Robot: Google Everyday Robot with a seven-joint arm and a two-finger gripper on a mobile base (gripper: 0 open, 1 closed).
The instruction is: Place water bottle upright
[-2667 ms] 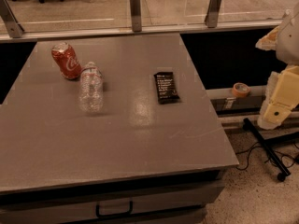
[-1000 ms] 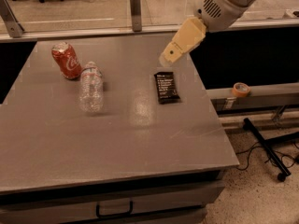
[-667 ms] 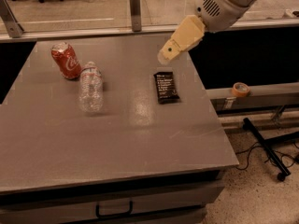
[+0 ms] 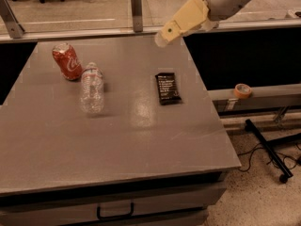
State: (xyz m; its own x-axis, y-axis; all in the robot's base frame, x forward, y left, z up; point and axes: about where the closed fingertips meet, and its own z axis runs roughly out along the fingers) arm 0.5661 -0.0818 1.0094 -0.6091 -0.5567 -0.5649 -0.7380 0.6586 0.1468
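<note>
A: Where do we find the water bottle (image 4: 91,89)?

B: We see it lying on its side on the left part of the grey table (image 4: 117,149), white cap toward the far edge, just beside the red can (image 4: 67,61).

A: And the gripper (image 4: 161,38)?

B: We see it in the air over the table's far edge, well apart from the bottle, beyond the dark packet (image 4: 168,88). Spread or pressed together, we cannot tell.

Hand (image 4: 163,36) above table (image 4: 141,145), right of bottle (image 4: 91,89)
</note>
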